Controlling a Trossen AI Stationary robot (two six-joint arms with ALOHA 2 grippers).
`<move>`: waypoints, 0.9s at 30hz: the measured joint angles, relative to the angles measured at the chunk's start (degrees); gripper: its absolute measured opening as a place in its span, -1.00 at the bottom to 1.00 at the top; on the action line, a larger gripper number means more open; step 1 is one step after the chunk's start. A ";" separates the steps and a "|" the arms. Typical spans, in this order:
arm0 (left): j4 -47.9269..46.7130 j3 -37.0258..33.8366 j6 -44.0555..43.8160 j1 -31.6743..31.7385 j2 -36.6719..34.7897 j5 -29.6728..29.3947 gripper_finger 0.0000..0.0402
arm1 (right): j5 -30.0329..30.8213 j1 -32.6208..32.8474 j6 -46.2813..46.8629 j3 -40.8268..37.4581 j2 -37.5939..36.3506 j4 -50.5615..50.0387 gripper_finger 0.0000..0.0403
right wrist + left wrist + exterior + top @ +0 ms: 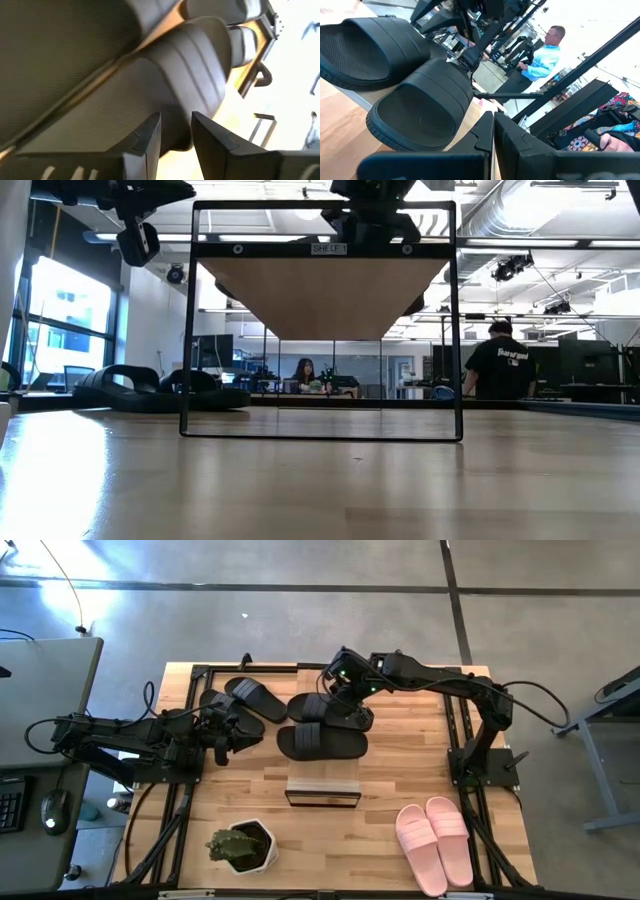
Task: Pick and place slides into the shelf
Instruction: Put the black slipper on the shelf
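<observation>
My right gripper (336, 706) reaches from the table's right side, slanting down, and is part open over a black slide (312, 708) on top of the shelf (323, 783). A second black slide (322, 743) lies beside it. Two more black slides (245, 700) lie at the far left, soles down. Near them my left gripper (240, 735) hangs shut and holds nothing; its wrist view shows the slides on the shelf, left of its closed fingers (493, 132). In the low view the shelf's plank top (320, 290) hides most of the slides on it. My right gripper has its two fingers apart at the black slide's edge (172, 117), on the footbed side of the ribbed strap (195, 65). The fingers slant down from the table's right. The slide rests on the shelf; it lies beside the neighbouring slide (60, 45).
A pale pink pair of slides (435, 840) lies at the near right. A potted green plant (240, 845) stands at the near left. Black frame rails run along the table's left and right edges. People sit and stand in the room beyond the table (500, 370).
</observation>
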 joint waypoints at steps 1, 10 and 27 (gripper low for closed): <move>-0.13 0.00 0.01 0.01 0.01 -0.04 -0.99 | -0.11 0.05 0.65 -0.01 -0.25 -0.57 -0.51; -11.90 0.00 -6.14 0.06 1.67 -11.42 -0.99 | 5.06 0.03 18.65 0.00 -8.89 -3.12 -0.55; -12.70 0.00 -5.86 11.25 2.98 -6.20 -0.99 | 5.46 4.76 71.26 -20.11 -29.33 -3.98 -0.99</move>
